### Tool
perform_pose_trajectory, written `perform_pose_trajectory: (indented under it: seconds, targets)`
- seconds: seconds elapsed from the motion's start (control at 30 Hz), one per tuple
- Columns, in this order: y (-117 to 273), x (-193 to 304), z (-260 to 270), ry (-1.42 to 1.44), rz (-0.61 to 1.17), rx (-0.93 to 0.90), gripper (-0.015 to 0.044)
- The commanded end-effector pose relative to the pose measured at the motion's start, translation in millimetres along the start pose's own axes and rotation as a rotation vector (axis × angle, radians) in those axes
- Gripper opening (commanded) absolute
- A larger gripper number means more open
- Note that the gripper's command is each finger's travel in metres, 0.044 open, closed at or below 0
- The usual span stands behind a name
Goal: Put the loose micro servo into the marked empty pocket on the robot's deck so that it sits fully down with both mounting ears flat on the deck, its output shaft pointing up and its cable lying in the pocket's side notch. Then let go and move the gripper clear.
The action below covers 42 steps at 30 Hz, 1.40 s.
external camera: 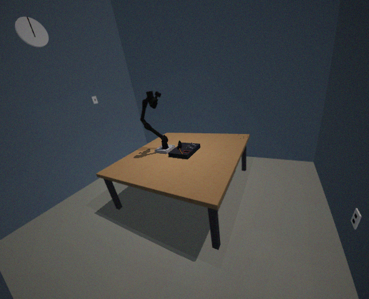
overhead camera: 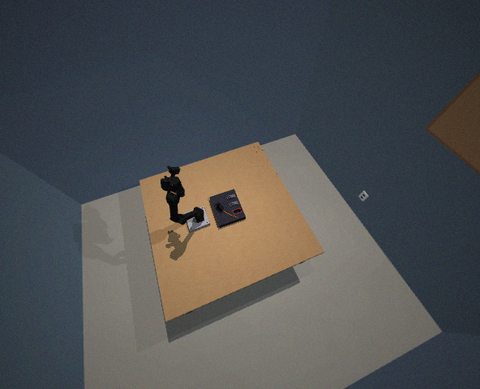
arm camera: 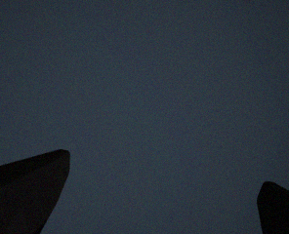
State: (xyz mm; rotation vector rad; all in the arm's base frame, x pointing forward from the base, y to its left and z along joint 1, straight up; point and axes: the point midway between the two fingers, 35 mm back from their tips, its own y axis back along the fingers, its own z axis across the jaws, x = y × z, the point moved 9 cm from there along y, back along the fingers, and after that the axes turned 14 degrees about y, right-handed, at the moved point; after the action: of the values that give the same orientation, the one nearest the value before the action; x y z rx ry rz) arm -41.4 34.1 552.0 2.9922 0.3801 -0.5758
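Note:
The loose micro servo (overhead camera: 219, 207) (external camera: 179, 144) is a small dark shape on the left part of the dark deck (overhead camera: 223, 220) (external camera: 174, 153) and seems to stand up from it. Its orange cable (overhead camera: 230, 214) trails across the deck towards the red-outlined pocket (overhead camera: 237, 211) (external camera: 186, 151). The pocket looks dark and empty. Which way the output shaft points is too small to tell. My gripper (overhead camera: 173, 168) (arm camera: 168, 179) is open and empty, raised high above the table and well away from the servo. The wrist view shows its two black fingertips wide apart against the wall.
Two grey fitted parts (overhead camera: 231, 196) (overhead camera: 233, 203) sit on the deck in a row with the pocket. The arm's white base plate (overhead camera: 192, 227) (external camera: 160, 150) stands close beside the deck on the wooden table (overhead camera: 240, 259) (external camera: 178, 174). Small dark specks lie at a far table corner.

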Motion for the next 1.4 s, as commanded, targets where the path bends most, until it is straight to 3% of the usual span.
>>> perform_pose_trajectory:
  seconds: [0.0, 0.7, 1.37]
  targets:
    - [-0.3, 0.7, -0.1, -0.005, 0.003, 0.000, 0.0426]
    - [-25.7, 82.5, -1.0, -0.542, 0.325, 0.048, 0.0440]
    - [-27.7, 166.7, 16.4, -1.100, 0.658, 0.202, 0.0440]
